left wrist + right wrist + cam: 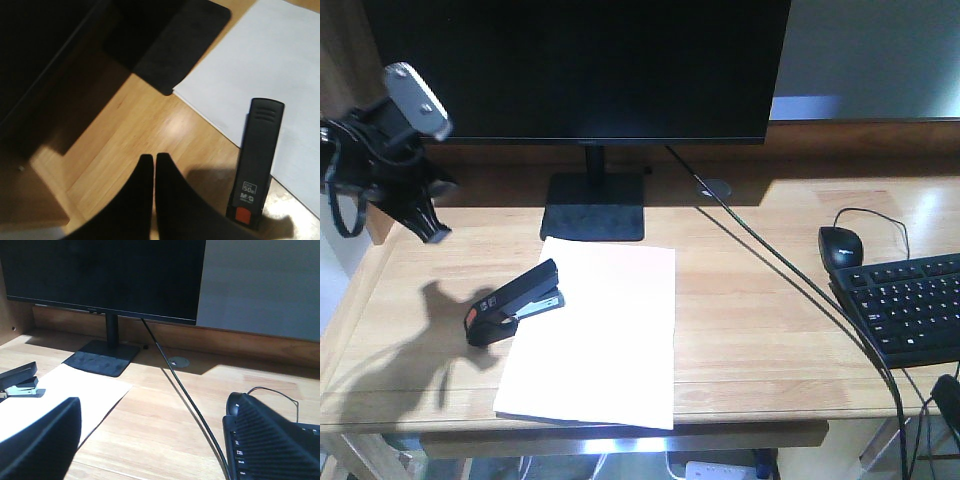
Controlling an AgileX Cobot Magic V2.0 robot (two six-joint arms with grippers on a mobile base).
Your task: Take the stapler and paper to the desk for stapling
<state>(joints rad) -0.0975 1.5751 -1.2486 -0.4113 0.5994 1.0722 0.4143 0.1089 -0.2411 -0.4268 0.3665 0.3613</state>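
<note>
1. Front camera first: the paper (595, 335) lies flat on the desk (760, 340), just ahead of the monitor stand (594, 207), and the stapler (515, 302) sits at its 9 o'clock edge, nose lapping onto the sheet, orange-red tail out on the bare wood.
2. Up at 10 o'clock from the stapler, the left gripper (428, 215) hangs in the air, well clear of everything, holding nothing.
3. From the left wrist camera its two dark fingers (140, 200) are pressed almost together, only a sliver between them — closed up and empty.
4. The right gripper (150, 440) stands wide apart in its own wrist view, one finger at 7 o'clock, the other at 5 o'clock, nothing between them; it hovers low by the keyboard (910, 305) and mouse (841, 245).
5. My read: both items are already on the desk, so fetching looks done and drawing the left arm back is all that's left.
6. The next move would call for that left claw to draw away out of view, leaving the stapler untouched — I can't tell whether the sheet is seated in its mouth.
7. Writing: a small white label on the stapler top reads "50" with "M&G" beneath; finer print is too small to make out.
</note>
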